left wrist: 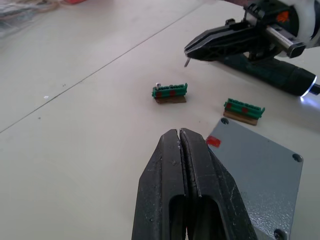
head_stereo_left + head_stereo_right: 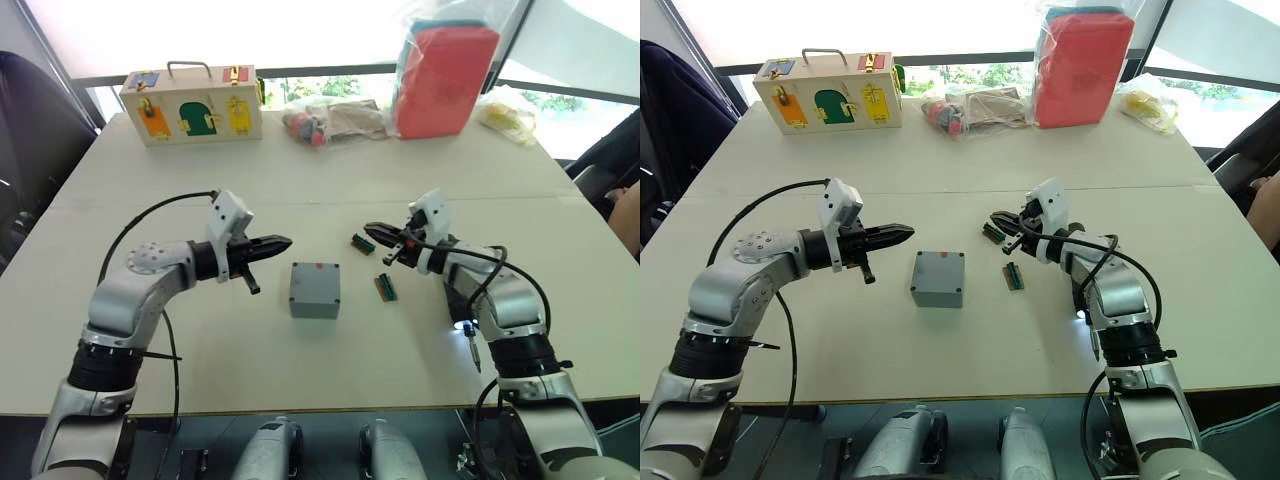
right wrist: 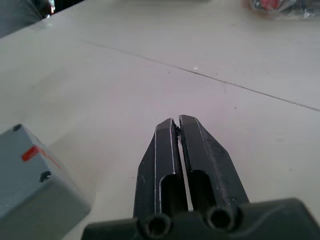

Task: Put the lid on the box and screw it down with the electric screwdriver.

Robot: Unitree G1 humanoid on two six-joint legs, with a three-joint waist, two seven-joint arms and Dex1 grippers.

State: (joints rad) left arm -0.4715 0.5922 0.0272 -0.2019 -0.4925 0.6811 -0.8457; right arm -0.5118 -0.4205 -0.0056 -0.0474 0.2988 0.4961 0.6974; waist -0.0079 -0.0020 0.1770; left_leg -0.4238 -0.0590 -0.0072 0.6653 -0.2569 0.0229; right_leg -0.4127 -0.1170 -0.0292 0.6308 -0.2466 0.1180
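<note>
The grey box [image 2: 315,300] stands mid-table with the flat lid [image 1: 260,170] lying flush on it. The lid has corner screw holes and a red mark at its far edge. My left gripper [image 2: 285,242] hovers just left of the box, shut and empty. To the right of the box, above a green connector, my right gripper [image 2: 370,230] is shut on what looks like a small screw [image 1: 186,62] hanging from its tip. The electric screwdriver [image 1: 270,75] lies on the table under my right forearm, its tip light [image 2: 466,327] glowing and its bit pointing toward the near edge.
Two green connector pieces [image 2: 362,243] [image 2: 385,287] lie right of the box. At the far edge stand a wooden box with coloured doors [image 2: 192,104], plastic bags [image 2: 330,120], a red bag [image 2: 445,75] and a yellow bag [image 2: 508,110].
</note>
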